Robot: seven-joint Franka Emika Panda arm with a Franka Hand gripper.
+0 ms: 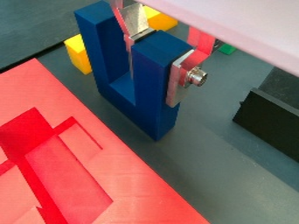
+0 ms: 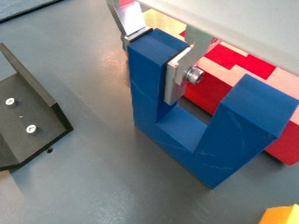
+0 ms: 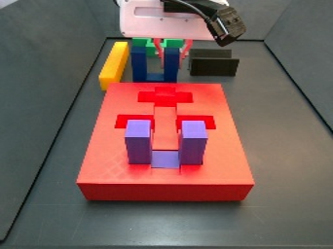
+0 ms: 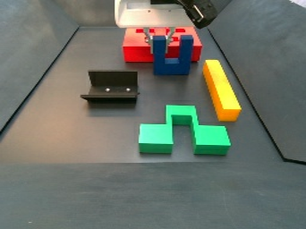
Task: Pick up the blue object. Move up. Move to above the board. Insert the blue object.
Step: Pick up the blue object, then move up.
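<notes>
The blue object (image 1: 128, 83), a dark blue U-shaped block, stands upright on the grey floor just beside the red board's (image 1: 70, 166) far edge. My gripper (image 1: 149, 57) is shut on one of its prongs, with a silver finger plate flat on each side of it; this also shows in a wrist view (image 2: 156, 57). In both side views the block (image 3: 156, 64) (image 4: 174, 55) stands under the gripper (image 3: 163, 46) (image 4: 167, 38), between the board (image 3: 163, 165) (image 4: 134, 40) and the open floor.
A purple U-shaped block (image 3: 159, 143) sits in the board's cut-out. A long yellow bar (image 4: 221, 89) lies beside the blue block. The dark fixture (image 4: 110, 87) stands on the floor on the other side. A green block (image 4: 180, 130) lies farther off.
</notes>
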